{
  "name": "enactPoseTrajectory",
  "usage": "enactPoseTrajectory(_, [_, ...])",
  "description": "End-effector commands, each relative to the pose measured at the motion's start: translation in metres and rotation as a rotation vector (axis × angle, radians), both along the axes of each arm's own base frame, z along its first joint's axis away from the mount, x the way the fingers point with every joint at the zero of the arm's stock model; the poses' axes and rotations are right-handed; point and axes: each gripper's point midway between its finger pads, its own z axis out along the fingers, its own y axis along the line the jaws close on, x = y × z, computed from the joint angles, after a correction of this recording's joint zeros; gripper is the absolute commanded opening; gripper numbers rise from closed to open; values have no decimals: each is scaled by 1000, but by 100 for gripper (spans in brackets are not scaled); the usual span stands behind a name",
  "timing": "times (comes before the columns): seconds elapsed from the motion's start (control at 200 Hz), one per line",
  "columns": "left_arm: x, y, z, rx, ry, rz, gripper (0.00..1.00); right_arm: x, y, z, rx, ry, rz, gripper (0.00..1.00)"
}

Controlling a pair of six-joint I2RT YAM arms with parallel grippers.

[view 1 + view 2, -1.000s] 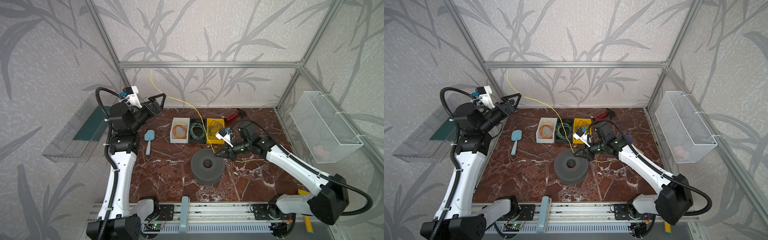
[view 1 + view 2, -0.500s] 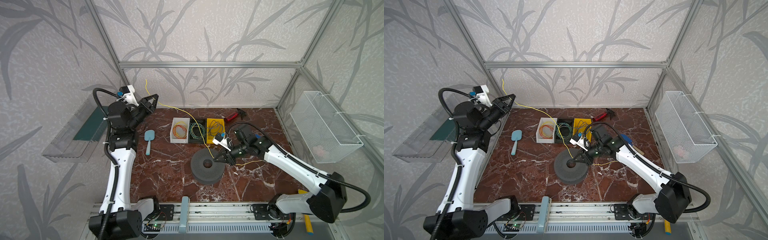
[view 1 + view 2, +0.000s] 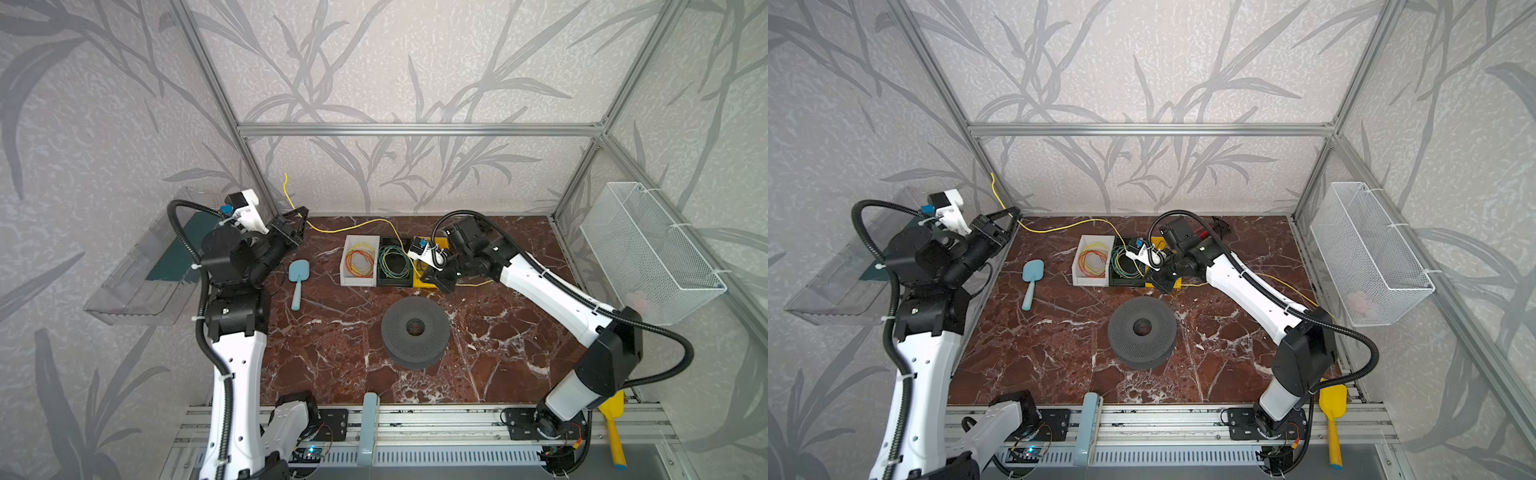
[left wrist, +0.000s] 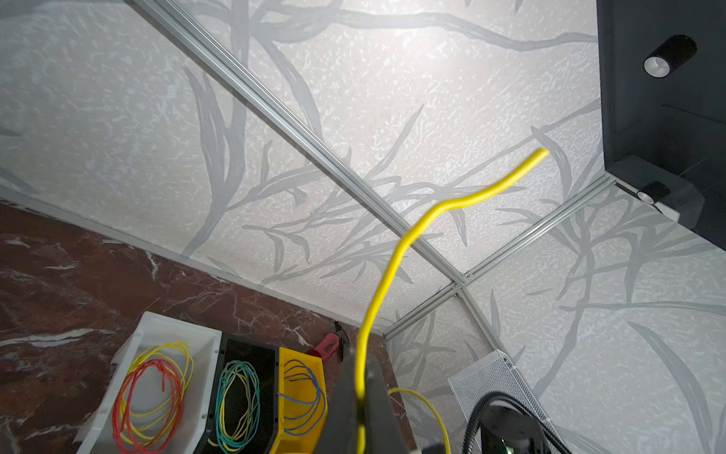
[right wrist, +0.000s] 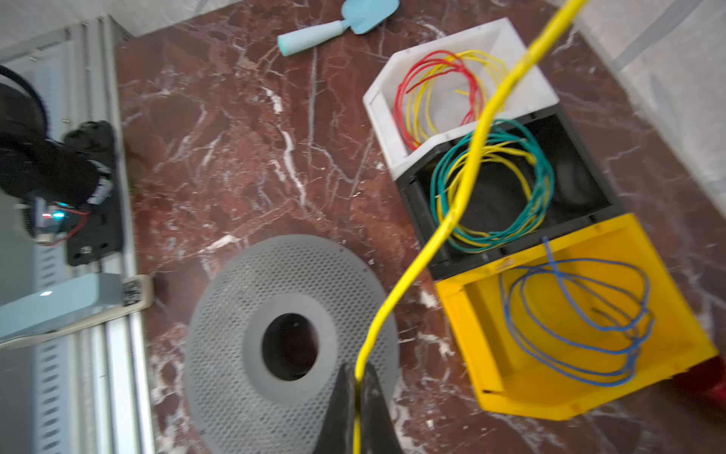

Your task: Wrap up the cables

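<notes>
Our left gripper point(image 3: 304, 212), far left, and right gripper point(image 5: 355, 375), by the bins point(image 3: 360, 238), both squeeze shut on the yellow cable point(image 3: 353, 226) stretched between them, so next we think we wind it round the grey spool point(image 3: 415, 328).

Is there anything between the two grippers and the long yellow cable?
Nothing visible. The left gripper and the right gripper are each shut directly on the yellow cable.
</notes>
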Motion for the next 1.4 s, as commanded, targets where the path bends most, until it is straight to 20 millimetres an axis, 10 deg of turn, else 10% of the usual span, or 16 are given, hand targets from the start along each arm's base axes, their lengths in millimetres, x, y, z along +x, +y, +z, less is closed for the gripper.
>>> enactPoseTrajectory(0.0, [-13, -2, -20, -39, 61, 6, 0, 36, -2, -11, -145, -165, 19, 0])
enactPoseTrajectory(0.175, [-18, -13, -46, -119, 96, -28, 0, 81, -1, -47, -276, -271, -12, 1])
enactPoseTrajectory(0.32, [-17, -26, -51, -136, 111, -43, 0, 86, 1, -52, -288, -254, -22, 52])
enactPoseTrajectory(0.6, [-5, -78, -69, -143, 143, -62, 0, 70, -31, -24, -255, -298, -147, 64])
enactPoseTrajectory(0.965, [-16, -67, -104, -36, 240, 271, 0, 5, -66, 57, 52, -285, -298, 71])
enactPoseTrajectory(1.199, [-32, -75, -154, -3, 329, 369, 0, -45, -28, 114, 364, -191, -127, 76])
enactPoseTrajectory(1.394, [-44, -81, -183, 15, 439, 372, 0, -73, 39, 106, 403, -120, 90, 78])
